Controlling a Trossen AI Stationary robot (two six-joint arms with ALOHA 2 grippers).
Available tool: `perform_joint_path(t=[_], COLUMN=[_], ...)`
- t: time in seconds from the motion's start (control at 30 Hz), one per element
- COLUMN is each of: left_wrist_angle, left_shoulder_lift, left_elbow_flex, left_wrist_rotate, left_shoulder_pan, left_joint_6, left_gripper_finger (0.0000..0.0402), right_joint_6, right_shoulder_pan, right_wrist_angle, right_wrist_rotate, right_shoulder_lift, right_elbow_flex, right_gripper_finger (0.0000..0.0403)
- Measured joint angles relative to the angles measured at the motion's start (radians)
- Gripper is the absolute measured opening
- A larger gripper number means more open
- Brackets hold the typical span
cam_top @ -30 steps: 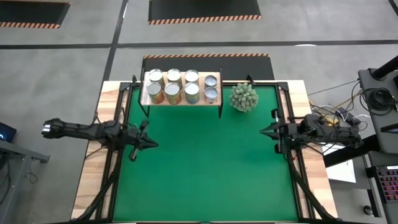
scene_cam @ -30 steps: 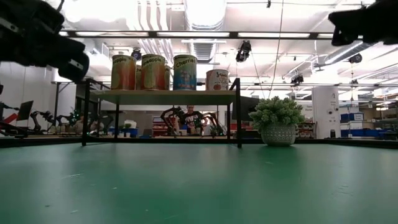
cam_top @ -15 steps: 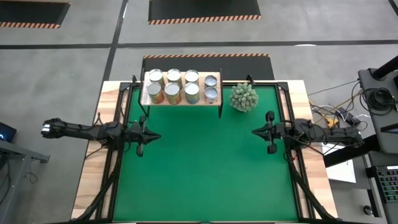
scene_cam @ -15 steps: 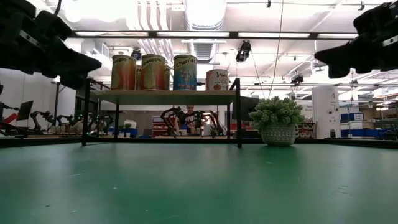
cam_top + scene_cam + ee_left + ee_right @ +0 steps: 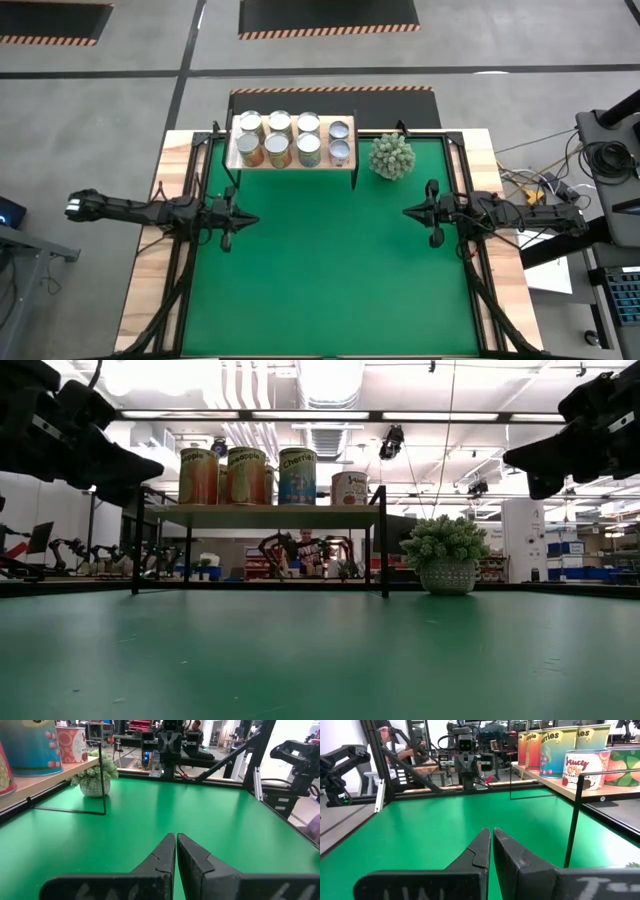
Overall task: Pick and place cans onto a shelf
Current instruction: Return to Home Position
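Several cans [image 5: 293, 139] stand upright in two rows on the wooden shelf [image 5: 348, 160], which rests on thin black legs at the mat's far edge. In the low view the cans [image 5: 247, 476] show above the shelf board [image 5: 260, 516]. My left gripper [image 5: 250, 219] hovers shut and level at the mat's left side, pointing toward the right; its shut fingers [image 5: 175, 838] hold nothing. My right gripper [image 5: 408, 212] hovers shut and level at the mat's right side, pointing toward the left, with nothing between its fingers [image 5: 491, 833]. Both are well clear of the shelf.
A spiky green plant [image 5: 391, 156] in a pot stands on the mat just right of the shelf. The green mat [image 5: 330, 280] stretches bare between the two grippers and toward the near edge. A person [image 5: 303, 545] sits in the room beyond the table.
Both grippers have sunk a little and settled level, then kept still. The right one has rolled about its own line and its tip has moved toward the table's left. The left one has swung its tip toward the far edge. Both stay shut.
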Motion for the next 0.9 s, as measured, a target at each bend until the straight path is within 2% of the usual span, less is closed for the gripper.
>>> perform_joint_path(t=[0.9], left_wrist_angle=[0.004], left_shoulder_lift=[0.008], left_elbow_flex=[0.012], left_wrist_rotate=[0.0], left_shoulder_pan=[0.0], left_joint_6=[0.001], left_gripper_finger=[0.0], right_joint_6=[0.001], right_shoulder_pan=[0.0], right_wrist_angle=[-0.001], right_wrist_rotate=[0.0], right_shoulder_lift=[0.0], right_elbow_flex=[-0.001], right_gripper_finger=[0.0011])
